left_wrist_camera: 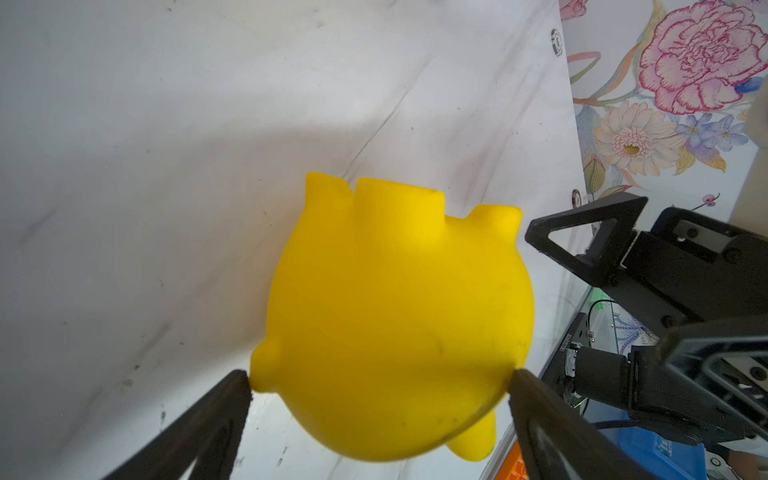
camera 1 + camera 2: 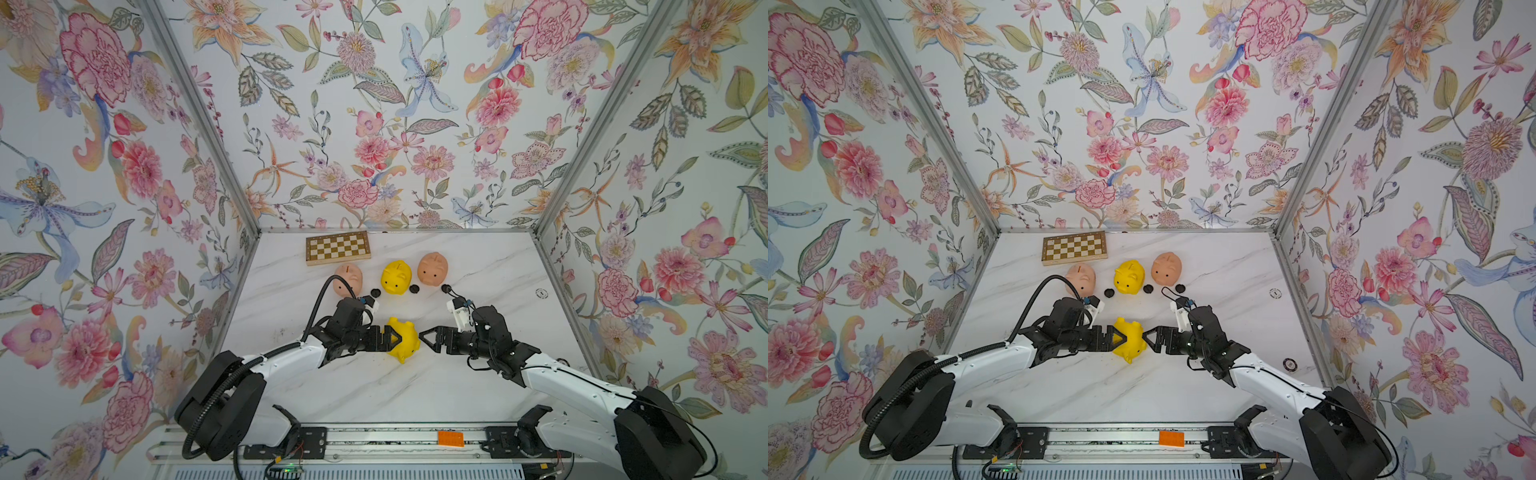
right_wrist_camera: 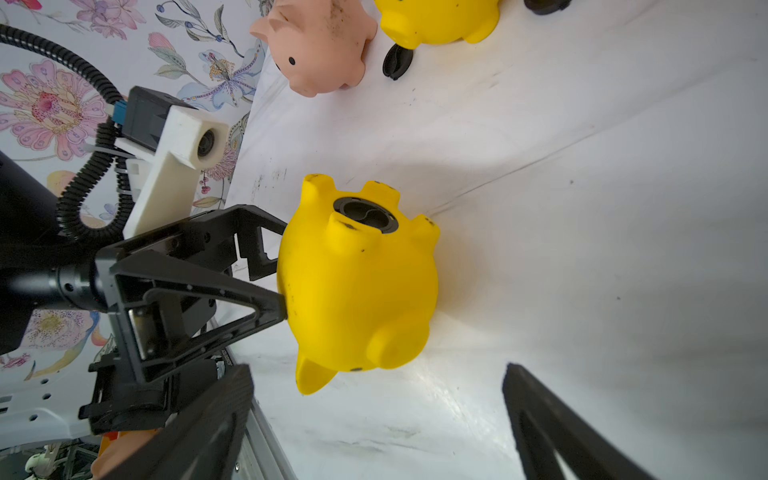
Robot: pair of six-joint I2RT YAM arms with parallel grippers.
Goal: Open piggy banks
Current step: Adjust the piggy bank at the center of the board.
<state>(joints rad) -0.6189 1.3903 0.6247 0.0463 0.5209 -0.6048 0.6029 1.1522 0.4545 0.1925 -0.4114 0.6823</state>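
Left gripper (image 1: 380,376) jaws spread wide holding yellow pig (image 3: 361,282), on its side above table (image 2: 457,386) centre. Right gripper (image 2: 424,337) at pig's 3 o'clock, jaws open, empty. Plug (image 3: 365,215) in belly (prob. last one). Next: left keeps hold, right pulls plug.

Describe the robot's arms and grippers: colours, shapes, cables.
White arm shells, black joints. The left gripper and right gripper have black triangular open-frame fingers and white camera blocks. A ribbed black hose runs along the left arm; thin black wires on the right.
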